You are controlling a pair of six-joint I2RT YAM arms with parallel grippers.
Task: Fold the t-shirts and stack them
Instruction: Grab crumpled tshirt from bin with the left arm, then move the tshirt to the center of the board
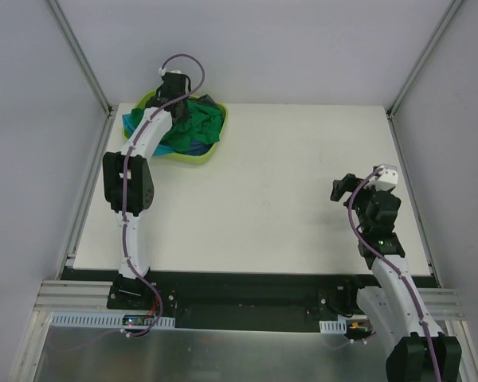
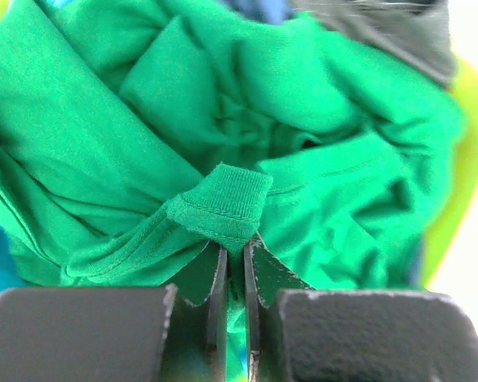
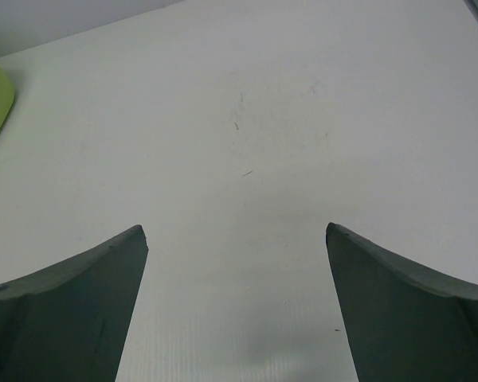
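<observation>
The left gripper [image 2: 233,253] is clamping a hem of the bright green t-shirt [image 2: 223,203] in the far-left basket [image 1: 196,159]; the right gripper [image 3: 235,229] is hovering at the right, jaws spread.

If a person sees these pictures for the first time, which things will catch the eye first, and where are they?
The bright green t-shirt stands out most, crumpled in the lime-green basket at the far left corner. The left gripper is shut on a hemmed fold of it. On the right, the right gripper hangs open over the white table.
</observation>
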